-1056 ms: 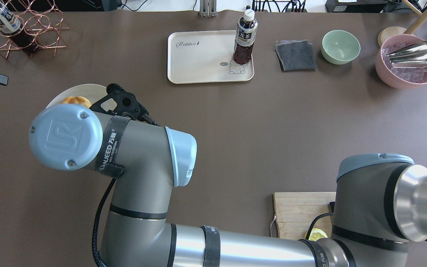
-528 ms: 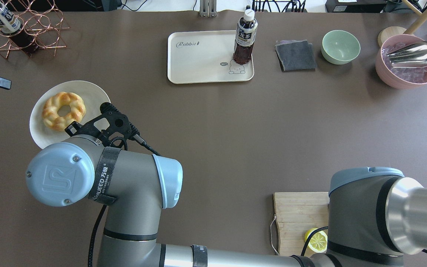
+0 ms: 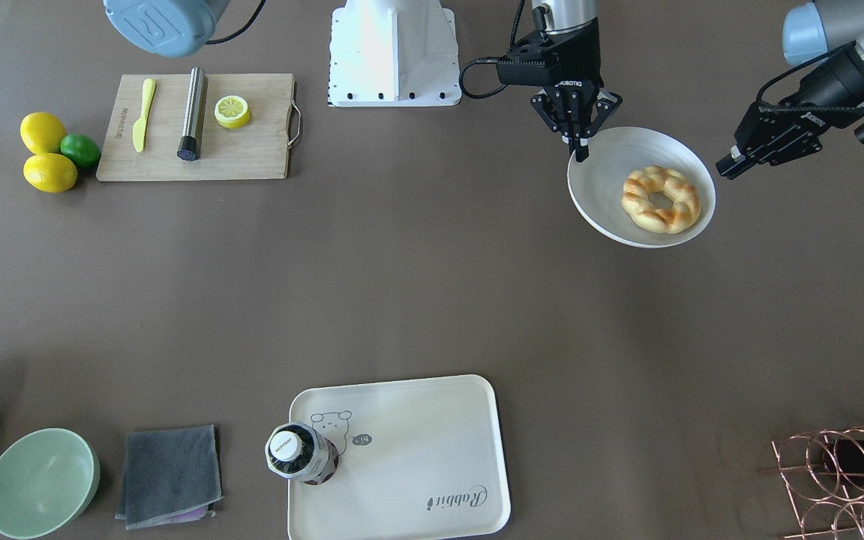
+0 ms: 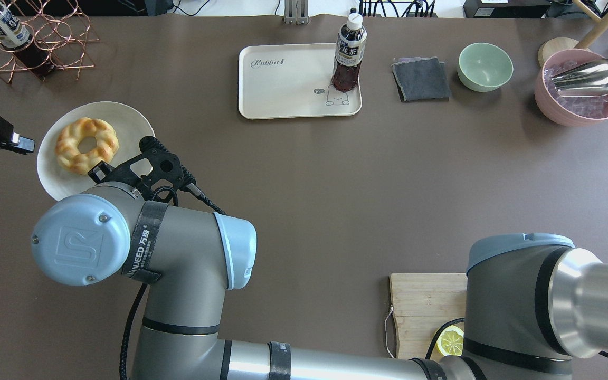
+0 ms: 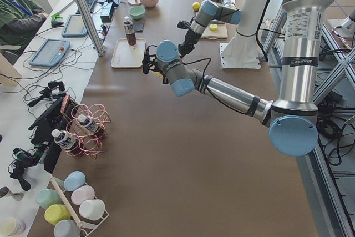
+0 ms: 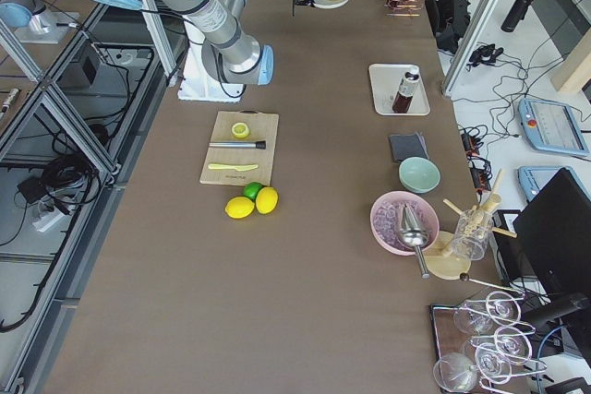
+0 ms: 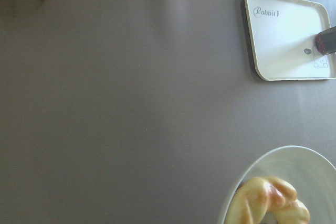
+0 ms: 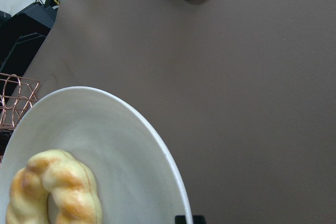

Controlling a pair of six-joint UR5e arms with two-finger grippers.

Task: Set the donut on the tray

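Observation:
The donut (image 4: 86, 145) lies on a round white plate (image 4: 130, 126) at the table's left; it also shows in the front view (image 3: 661, 199) and both wrist views (image 7: 268, 203) (image 8: 52, 192). My right arm reaches across, and the right gripper (image 3: 579, 150) (image 4: 143, 166) is shut on the plate's near rim. My left gripper (image 3: 724, 166) (image 4: 28, 144) hovers just left of the plate, apart from it; it is nearly shut. The cream tray (image 4: 288, 84) (image 3: 432, 442) sits at the far middle, with no donut on it.
A dark tea bottle (image 4: 349, 53) stands on the tray's right corner by the bear. A copper wine rack (image 4: 35, 37) is at the far left. A grey cloth (image 4: 421, 78), green bowl (image 4: 485, 66) and pink bowl (image 4: 581, 89) are at the far right; a cutting board (image 3: 196, 127) lies near the base.
The right gripper pulled the plate with the donut back toward the robot, then shifted it slightly away and left. The left gripper came in from the left edge toward the plate.

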